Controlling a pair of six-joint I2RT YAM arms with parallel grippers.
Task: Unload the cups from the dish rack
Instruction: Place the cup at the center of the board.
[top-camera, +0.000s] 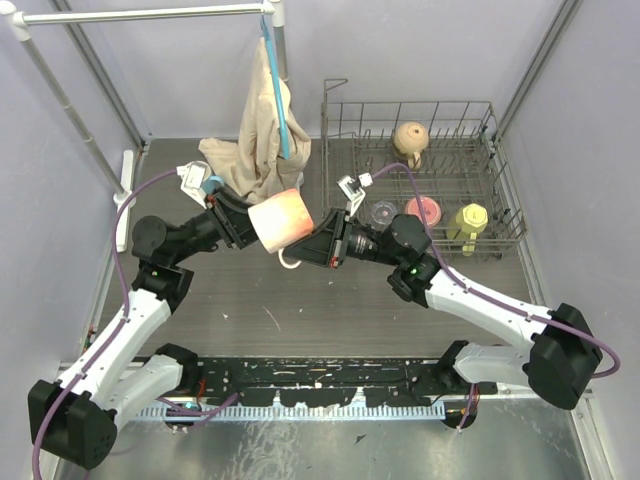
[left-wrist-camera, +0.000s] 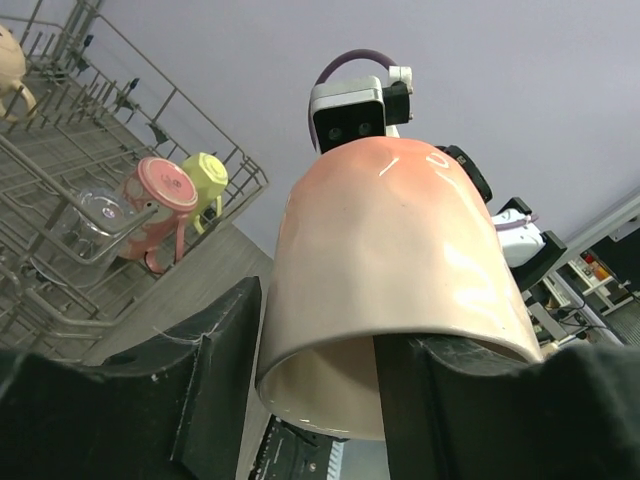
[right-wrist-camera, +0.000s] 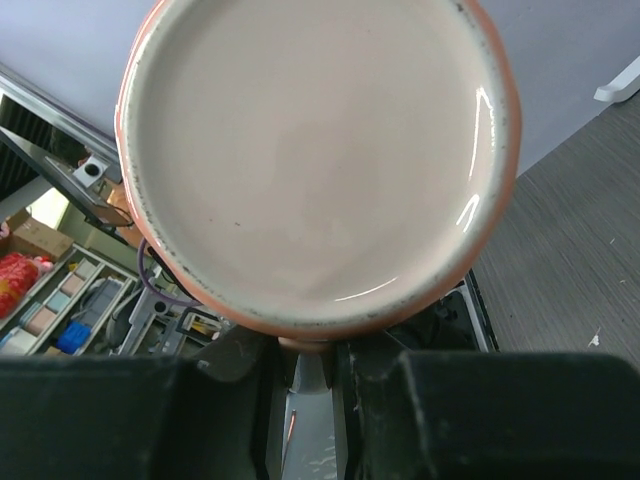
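Observation:
A salmon pink mug (top-camera: 280, 220) hangs in the air between both arms, left of the dish rack (top-camera: 405, 104). My right gripper (top-camera: 306, 250) is shut on its handle (right-wrist-camera: 303, 348), and the mug's base (right-wrist-camera: 310, 150) fills the right wrist view. My left gripper (top-camera: 254, 222) is at the mug's mouth, with one finger (left-wrist-camera: 395, 400) inside the mug (left-wrist-camera: 390, 250) and the other (left-wrist-camera: 215, 370) outside against its wall, the jaws still wide apart. The rack holds a tan mug (top-camera: 410, 138), a clear glass (top-camera: 382, 211), a pink figured mug (top-camera: 424, 209) and a yellow-green mug (top-camera: 468, 222).
A beige cloth (top-camera: 262, 140) hangs from a rail at the back, just behind the left gripper. The dark tabletop (top-camera: 300, 320) lies below the mug. Grey walls close in on both sides.

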